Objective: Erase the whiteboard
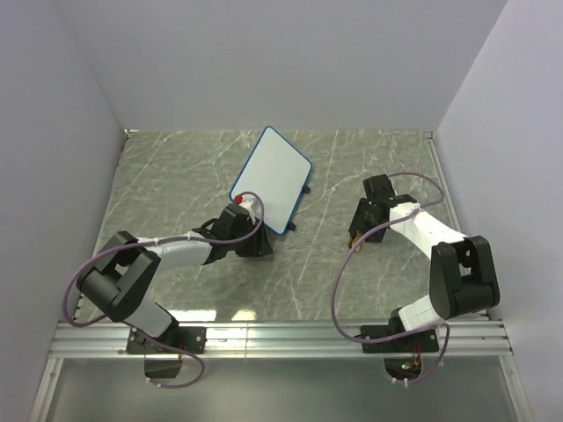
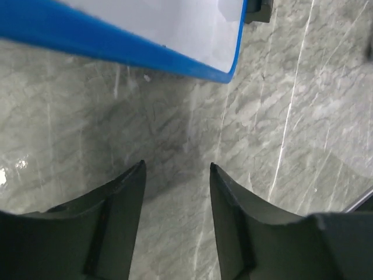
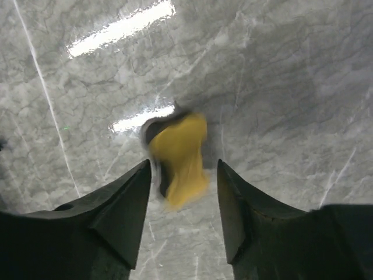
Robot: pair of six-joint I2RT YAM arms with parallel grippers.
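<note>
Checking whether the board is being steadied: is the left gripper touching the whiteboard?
Apart. The left wrist view shows bare table between the open left gripper and the blue frame of the whiteboard.

The left wrist view's top edge cuts off the whiteboard (image 2: 175, 26), leaving one blue corner, and the yellow-and-black thing (image 3: 180, 157) in the right wrist view is too blurred to identify.
</note>
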